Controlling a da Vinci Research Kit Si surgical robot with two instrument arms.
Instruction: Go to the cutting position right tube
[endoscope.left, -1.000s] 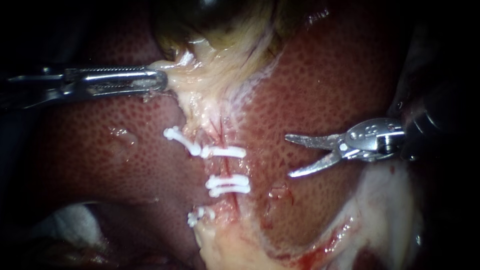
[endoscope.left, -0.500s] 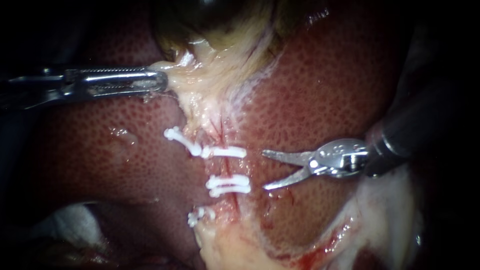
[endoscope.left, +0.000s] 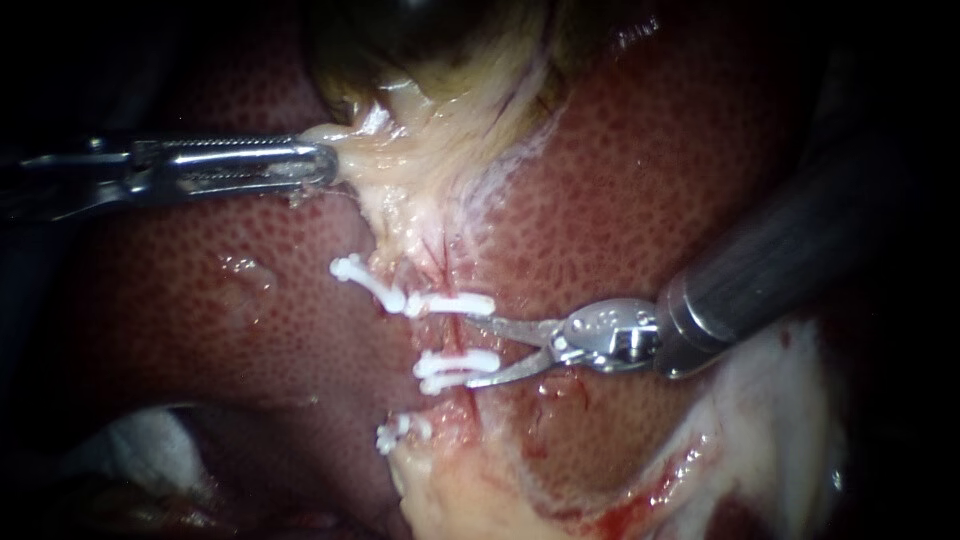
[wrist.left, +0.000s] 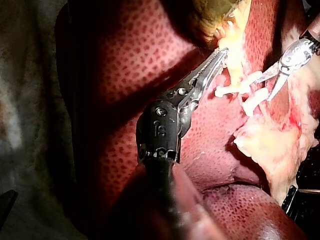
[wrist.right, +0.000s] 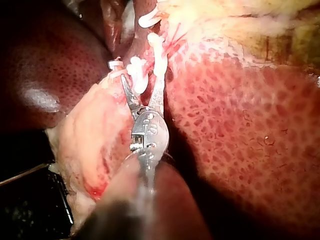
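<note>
The right tube (endoscope.left: 452, 336) is a thin reddish strand running down the pale tissue, crossed by one white clip (endoscope.left: 452, 303) above and a double white clip (endoscope.left: 458, 368) below. My right instrument (endoscope.left: 482, 350) has its two blades open, their tips at the right ends of these clips, beside the bare stretch of tube. In the right wrist view the right instrument (wrist.right: 143, 89) is open with a clip (wrist.right: 137, 71) between its blade tips. My left instrument (endoscope.left: 318, 164) is shut on pale tissue at the gallbladder (endoscope.left: 430, 40) neck; the left instrument (wrist.left: 220, 56) is also shut in the left wrist view.
The speckled red liver (endoscope.left: 650, 170) lies on both sides of the pale strip. Two more white clips (endoscope.left: 365, 283) (endoscope.left: 397, 432) sit to the left. Pale, blood-stained tissue (endoscope.left: 760, 420) lies at lower right and white gauze (endoscope.left: 150, 450) at lower left.
My right instrument has moved left and slightly down across the liver, blades still open, until their tips reach the clips on the right tube. The left instrument has held still.
</note>
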